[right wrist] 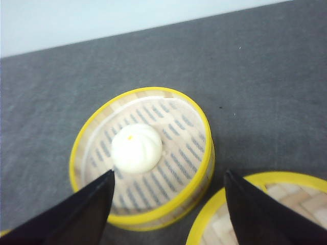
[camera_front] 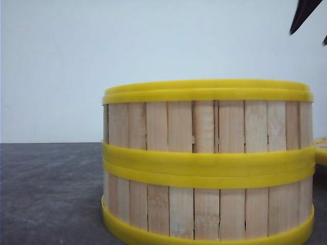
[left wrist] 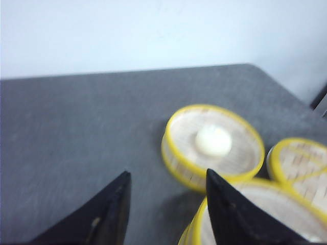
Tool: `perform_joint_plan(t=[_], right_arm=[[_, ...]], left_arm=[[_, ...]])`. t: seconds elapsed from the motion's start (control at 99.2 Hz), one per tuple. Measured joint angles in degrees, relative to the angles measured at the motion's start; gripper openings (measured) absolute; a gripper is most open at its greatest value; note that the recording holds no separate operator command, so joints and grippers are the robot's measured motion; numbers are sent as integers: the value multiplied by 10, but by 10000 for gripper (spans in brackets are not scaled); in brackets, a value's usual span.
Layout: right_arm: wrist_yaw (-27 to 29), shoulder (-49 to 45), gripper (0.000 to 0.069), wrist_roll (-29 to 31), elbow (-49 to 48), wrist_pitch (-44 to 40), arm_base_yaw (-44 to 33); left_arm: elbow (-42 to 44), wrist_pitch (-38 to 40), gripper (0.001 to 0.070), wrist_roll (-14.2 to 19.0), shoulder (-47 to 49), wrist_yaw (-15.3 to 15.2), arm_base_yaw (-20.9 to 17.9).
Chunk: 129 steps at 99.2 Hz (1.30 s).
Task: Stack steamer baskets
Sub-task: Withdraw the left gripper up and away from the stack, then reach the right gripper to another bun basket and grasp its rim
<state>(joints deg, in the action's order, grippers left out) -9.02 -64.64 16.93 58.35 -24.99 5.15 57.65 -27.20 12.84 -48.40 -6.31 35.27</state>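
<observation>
Front view shows two round wooden-slat steamer baskets with glossy yellow rims already stacked (camera_front: 207,163), one directly on the other, very close to the lens; that pile serves here as the landmark. A sliver of a further yellow rim (camera_front: 321,151) peeks out at the pile's right edge, and a dark finger tip (camera_front: 305,14) hangs above and to the right of it; whose arm it belongs to cannot be told.

A single basket holding a pale round bun (right wrist: 137,148) sits on the table near the pile, close beside the others. The right gripper (right wrist: 168,196) hovers above this bun basket (right wrist: 145,158) with its fingers spread wide and holding nothing, probably lined up to straddle the rim for a lift. The left gripper (left wrist: 168,196) is likewise parted and empty, poised over a basket top just beside it (left wrist: 265,214), with the bun basket and another open basket (left wrist: 301,163) beyond.

The table (left wrist: 76,143) is a dark grey, slightly textured surface; behind it stands a plain pale wall (camera_front: 102,51).
</observation>
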Motion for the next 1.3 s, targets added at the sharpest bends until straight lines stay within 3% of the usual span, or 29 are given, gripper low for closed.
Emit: perform_joint_plan(t=[0.181, 0.484, 0.665, 0.867, 1.048, 1.3], right_arm=[[11, -132, 421, 0, 37, 4, 0], [30, -287, 412, 13, 43, 87, 0], [46, -315, 287, 16, 44, 128, 0], [46, -349, 251, 18, 48, 128, 0], [47, -350, 145, 20, 49, 138, 1], [49, -364, 72, 40, 54, 146, 2]], left_arm=[[-91, -35, 273, 3, 99, 0, 0], [-93, -110, 273, 25, 167, 0, 0], [-93, -142, 273, 31, 186, 0, 0], [-93, -151, 273, 31, 192, 0, 0], [-93, -151, 273, 31, 192, 0, 0], [-93, -154, 273, 31, 192, 0, 0]])
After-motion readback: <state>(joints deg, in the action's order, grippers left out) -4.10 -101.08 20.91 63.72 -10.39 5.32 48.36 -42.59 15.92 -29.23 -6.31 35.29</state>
